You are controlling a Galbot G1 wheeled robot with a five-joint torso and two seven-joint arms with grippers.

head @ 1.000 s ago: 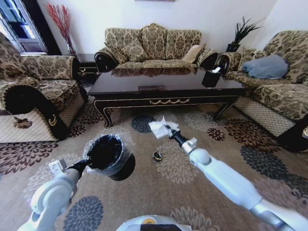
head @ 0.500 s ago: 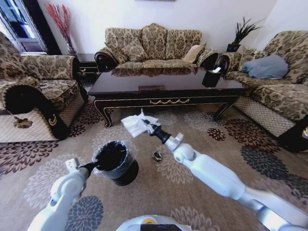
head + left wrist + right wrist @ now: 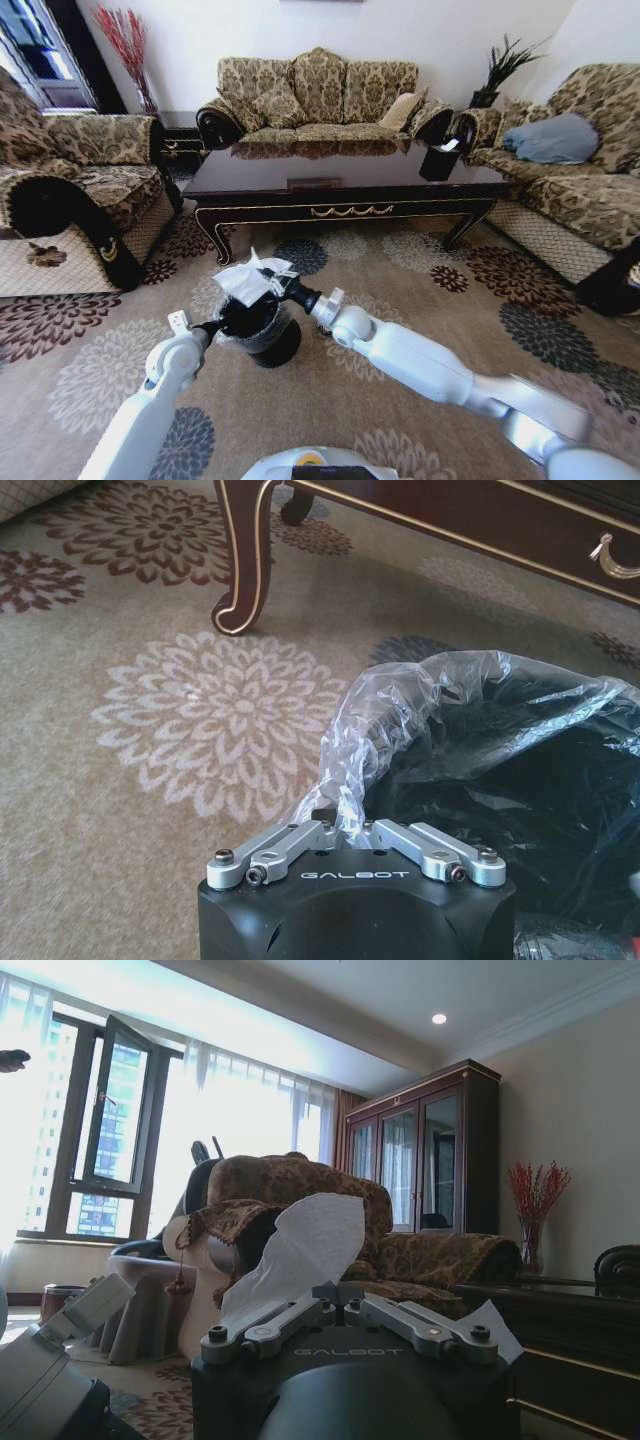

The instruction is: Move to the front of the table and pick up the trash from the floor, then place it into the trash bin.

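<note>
In the last second my right tool (image 3: pixel 272 280) has carried the white tissue (image 3: pixel 243 281), clenched on it, from the carpet in front of the worktop (image 3: pixel 340 172) to just above the trash bin (image 3: pixel 255 335). My left tool (image 3: pixel 214 327), closed on the bin's plastic liner (image 3: pixel 400 715), brought the bin to meet it, so I judge the tissue is ready to drop, while the small dark object (image 3: pixel 322 329) waits on the floor

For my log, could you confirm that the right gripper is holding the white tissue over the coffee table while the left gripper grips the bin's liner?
Not quite: in the head view the right gripper holds the white tissue over the trash bin, not the coffee table. The left gripper does grip the bin's liner.
</note>
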